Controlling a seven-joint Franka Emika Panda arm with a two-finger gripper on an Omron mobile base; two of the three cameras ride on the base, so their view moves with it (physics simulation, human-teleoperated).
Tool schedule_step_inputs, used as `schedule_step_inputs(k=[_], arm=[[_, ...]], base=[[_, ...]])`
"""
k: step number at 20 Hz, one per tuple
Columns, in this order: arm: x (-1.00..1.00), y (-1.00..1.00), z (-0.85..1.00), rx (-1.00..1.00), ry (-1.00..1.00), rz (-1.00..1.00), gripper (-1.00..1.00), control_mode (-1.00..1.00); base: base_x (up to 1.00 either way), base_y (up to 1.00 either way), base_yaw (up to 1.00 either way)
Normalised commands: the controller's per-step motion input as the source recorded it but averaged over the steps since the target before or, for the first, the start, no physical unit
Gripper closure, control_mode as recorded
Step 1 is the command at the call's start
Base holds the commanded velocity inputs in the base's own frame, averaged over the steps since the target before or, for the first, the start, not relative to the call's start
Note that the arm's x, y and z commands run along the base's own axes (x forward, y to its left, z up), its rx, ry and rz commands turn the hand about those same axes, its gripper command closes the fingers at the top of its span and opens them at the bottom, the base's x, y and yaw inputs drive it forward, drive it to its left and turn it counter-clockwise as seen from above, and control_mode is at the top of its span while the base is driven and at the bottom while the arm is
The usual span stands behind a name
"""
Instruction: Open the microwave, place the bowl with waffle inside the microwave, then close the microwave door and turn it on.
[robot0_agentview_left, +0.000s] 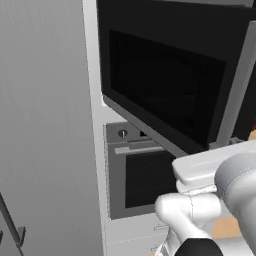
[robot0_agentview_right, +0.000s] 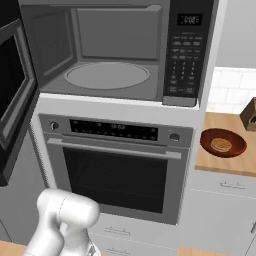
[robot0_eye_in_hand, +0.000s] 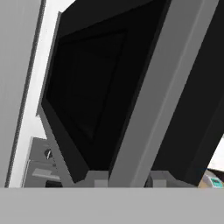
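The microwave (robot0_agentview_right: 115, 50) stands open, its grey cavity and glass turntable (robot0_agentview_right: 107, 75) bare. Its black door (robot0_agentview_left: 165, 85) is swung far out to the left, seen at an angle in the right base view (robot0_agentview_right: 12, 90). The long silver handle (robot0_agentview_left: 239, 85) runs down the door's free edge. My gripper (robot0_agentview_left: 231, 144) sits at the handle's lower end. In the hand view the handle bar (robot0_eye_in_hand: 175, 65) passes between my fingertips (robot0_eye_in_hand: 97, 178), which press on both sides. The reddish-brown bowl (robot0_agentview_right: 235, 145) with the waffle (robot0_agentview_right: 220, 145) rests on the wooden counter (robot0_agentview_right: 220, 165) to the right.
A steel wall oven (robot0_agentview_right: 115, 175) with knobs and a horizontal bar handle sits under the microwave. The keypad panel (robot0_agentview_right: 184, 55) is on the microwave's right. A brown block (robot0_agentview_right: 250, 116) stands behind the bowl. A tall grey cabinet side (robot0_agentview_left: 45, 125) fills the left.
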Motion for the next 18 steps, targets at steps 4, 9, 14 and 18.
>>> schedule_step_inputs(k=[4,9,14,18], arm=[[0.21,1.0,-0.01,-0.16,-0.19,-0.06,1.0,-1.0],[0.01,0.92,0.0,-0.03,-0.21,-0.01,1.0,-1.0],[-0.13,0.17,0.03,0.0,-0.12,0.0,1.0,-1.0],[-0.81,-0.01,0.13,0.0,-0.18,0.0,1.0,-1.0]], base=[[0.0,0.0,0.0],[0.0,0.0,0.0],[0.0,0.0,0.0],[0.0,0.0,0.0]])
